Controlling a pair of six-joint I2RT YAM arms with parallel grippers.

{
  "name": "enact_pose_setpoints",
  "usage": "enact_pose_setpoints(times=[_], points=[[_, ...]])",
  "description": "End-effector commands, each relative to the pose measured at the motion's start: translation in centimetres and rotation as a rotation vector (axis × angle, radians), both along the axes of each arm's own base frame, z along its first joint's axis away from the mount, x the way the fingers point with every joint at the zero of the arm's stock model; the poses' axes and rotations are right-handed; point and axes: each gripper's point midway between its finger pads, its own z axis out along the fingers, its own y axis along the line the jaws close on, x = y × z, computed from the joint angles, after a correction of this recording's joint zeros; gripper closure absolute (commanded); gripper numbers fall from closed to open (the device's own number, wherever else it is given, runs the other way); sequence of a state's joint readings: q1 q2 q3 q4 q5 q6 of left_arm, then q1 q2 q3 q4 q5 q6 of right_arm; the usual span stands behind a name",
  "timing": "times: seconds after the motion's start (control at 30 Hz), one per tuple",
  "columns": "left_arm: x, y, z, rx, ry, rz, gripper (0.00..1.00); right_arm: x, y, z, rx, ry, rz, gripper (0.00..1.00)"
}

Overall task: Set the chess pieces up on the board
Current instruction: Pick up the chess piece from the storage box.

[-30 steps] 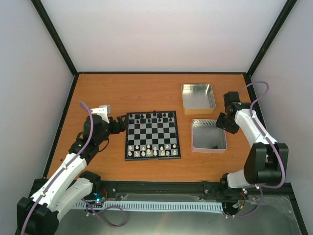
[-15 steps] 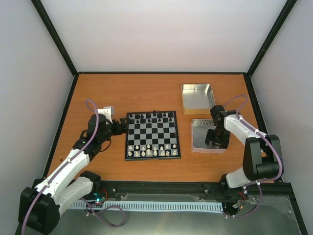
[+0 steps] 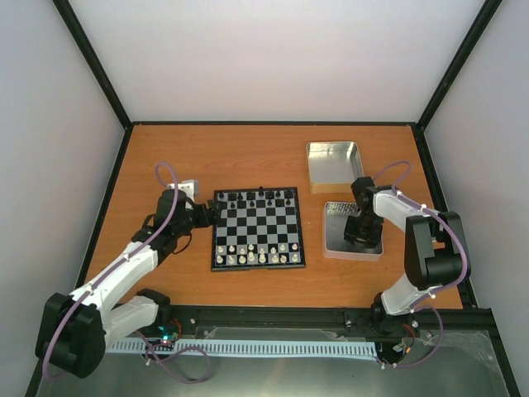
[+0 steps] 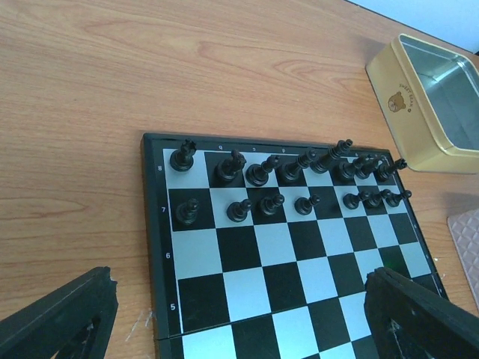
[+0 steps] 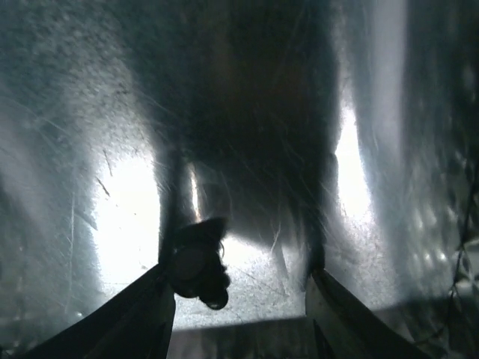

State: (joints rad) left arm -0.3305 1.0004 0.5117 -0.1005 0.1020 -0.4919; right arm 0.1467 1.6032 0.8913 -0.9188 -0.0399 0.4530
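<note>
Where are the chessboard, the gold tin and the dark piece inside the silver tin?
chessboard point(image 3: 258, 227), top view, on the bare middle squares.
gold tin point(image 4: 404, 120), left wrist view, on its outer side wall.
dark piece point(image 5: 196, 267), right wrist view, on its rounded body.

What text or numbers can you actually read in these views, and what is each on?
"8": left border of the board, top row in the left wrist view.
"7": same border, next row down.
"6": same border, third row.
"5": same border, fourth row.
Marks on its top border: too small to read.
Lettering above the bear picture on the gold tin: blurred.
</note>
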Motion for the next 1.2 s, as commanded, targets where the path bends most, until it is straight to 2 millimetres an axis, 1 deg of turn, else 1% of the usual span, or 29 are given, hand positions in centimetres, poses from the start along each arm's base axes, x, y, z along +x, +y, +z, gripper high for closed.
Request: enact_pose_setpoints(times=[0.0, 0.1, 0.17, 0.2, 0.4, 0.53, 0.67, 0.8, 0.97, 1.03, 1.17], points=[[1.5, -0.2, 2.5, -0.003, -0.081, -0.003, 0.09, 1.5, 0.3, -0.6, 0.007, -0.053, 0.003, 0.54], [1.6, -0.2, 2.6, -0.002, -0.082, -0.003, 0.09, 1.3, 0.2, -1.2, -0.001, -0.03, 0.015, 0.66], [1.7, -0.2, 2.6, -0.001, -0.08, -0.004, 0.09, 1.3, 0.3, -1.4, 0.008, -0.022, 0.015, 0.77], [1.7, -0.2, 2.6, 0.0, -0.08, -0.003, 0.09, 1.3, 0.5, -1.5, 0.013, -0.024, 0.011, 0.8], [1.6, -0.3, 2.9, -0.008, -0.088, -0.009, 0.09, 2.1, 0.6, -1.6, 0.02, -0.055, -0.004, 0.89], [1.4, -0.8, 3.4, -0.025, -0.1, -0.038, 0.09, 3.2, 0.8, -1.2, 0.029, -0.115, -0.034, 0.92], [0.9, -1.9, 4.3, -0.067, -0.123, -0.105, 0.09, 5.6, 1.9, 0.8, 0.097, -0.233, -0.081, 0.9], [0.1, -3.4, 6.0, -0.114, -0.172, -0.202, 0.09, 7.4, 3.6, 2.8, 0.207, -0.332, -0.133, 0.88], [-0.8, -4.5, 8.0, -0.171, -0.221, -0.274, 0.09, 8.4, 4.7, 4.7, 0.297, -0.415, -0.176, 0.87], [-1.2, -5.1, 8.4, -0.202, -0.225, -0.305, 0.09, 8.5, 5.1, 5.4, 0.33, -0.434, -0.184, 0.87], [-1.9, -6.5, 9.2, -0.268, -0.223, -0.357, 0.09, 8.5, 6.4, 7.4, 0.425, -0.468, -0.187, 0.86]])
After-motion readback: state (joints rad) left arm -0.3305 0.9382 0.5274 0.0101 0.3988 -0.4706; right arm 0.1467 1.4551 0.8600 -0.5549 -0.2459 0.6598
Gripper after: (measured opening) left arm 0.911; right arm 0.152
